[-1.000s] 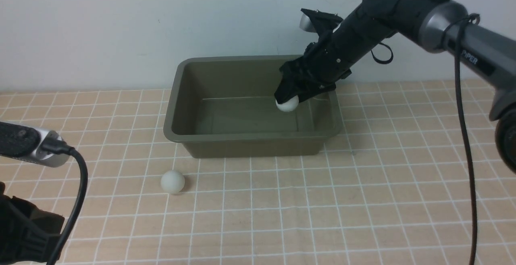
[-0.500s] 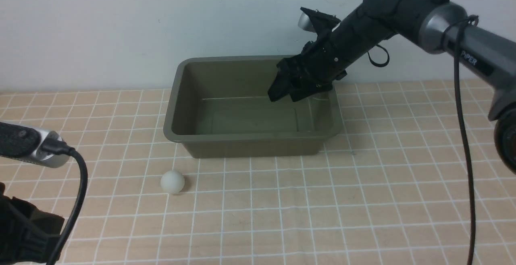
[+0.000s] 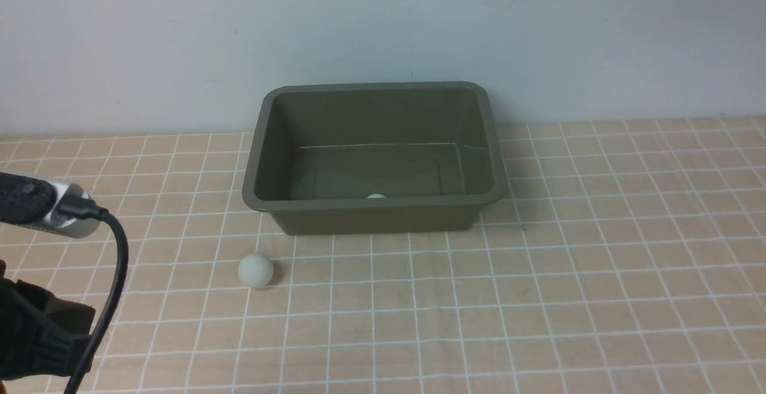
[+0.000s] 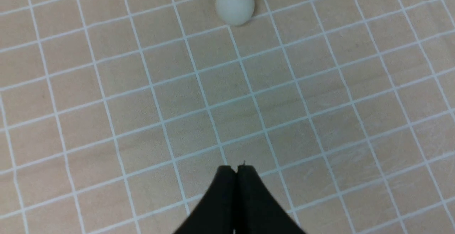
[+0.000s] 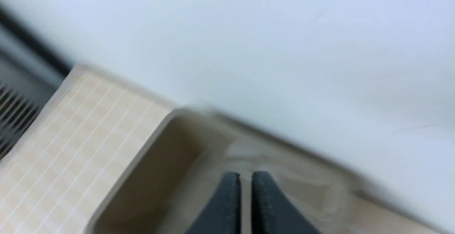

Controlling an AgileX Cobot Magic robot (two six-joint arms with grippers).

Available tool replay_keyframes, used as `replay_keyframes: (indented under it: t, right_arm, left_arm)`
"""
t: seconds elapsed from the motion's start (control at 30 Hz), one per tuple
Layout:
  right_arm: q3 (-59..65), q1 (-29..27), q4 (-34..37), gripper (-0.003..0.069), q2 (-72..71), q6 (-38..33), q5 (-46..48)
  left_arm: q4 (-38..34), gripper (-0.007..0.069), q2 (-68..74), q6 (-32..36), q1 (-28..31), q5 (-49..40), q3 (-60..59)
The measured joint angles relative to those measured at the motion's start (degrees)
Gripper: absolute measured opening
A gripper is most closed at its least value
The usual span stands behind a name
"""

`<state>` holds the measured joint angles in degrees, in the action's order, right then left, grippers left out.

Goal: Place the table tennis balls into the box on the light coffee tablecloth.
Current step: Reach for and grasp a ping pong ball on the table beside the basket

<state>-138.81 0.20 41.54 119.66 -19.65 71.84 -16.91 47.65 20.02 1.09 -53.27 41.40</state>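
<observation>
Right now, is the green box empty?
Not empty: the box holds at least one ball, its white top peeking over the near wall.

Only a white sliver of one ball (image 3: 376,196) shows above the near wall of the box (image 3: 371,205). The left arm (image 3: 36,334) is cut off by the front view's edge. The right wrist view is smeared: the box is blurred there, and the right gripper (image 5: 246,175) is cut off by the picture's edge.

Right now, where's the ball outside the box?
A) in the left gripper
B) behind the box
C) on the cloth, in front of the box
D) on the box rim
C: the ball lies on the cloth, in front of the box, off its left corner and apart from it.
</observation>
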Motion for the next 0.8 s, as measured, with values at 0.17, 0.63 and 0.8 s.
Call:
replay_keyframes:
  t: [0.17, 0.63, 0.8]
  right_arm:
    - [2.5, -8.9, -0.1, -0.0017, -7.4, 1.5, 0.3]
    - [31.8, -18.8, -0.9, -0.0017, -33.8, -6.1, 0.8]
    - [41.6, -18.8, -1.4, -0.0017, -42.5, -9.1, 1.0]
  left_arm:
    - [-0.2, -0.0058, 0.1, 0.5, 0.0, 3.9, 0.0]
    - [-24.8, 0.0008, 10.7, 18.8, -0.1, 10.3, 0.0]
    - [-32.8, 0.009, 14.8, 35.8, -0.1, 12.2, 0.0]
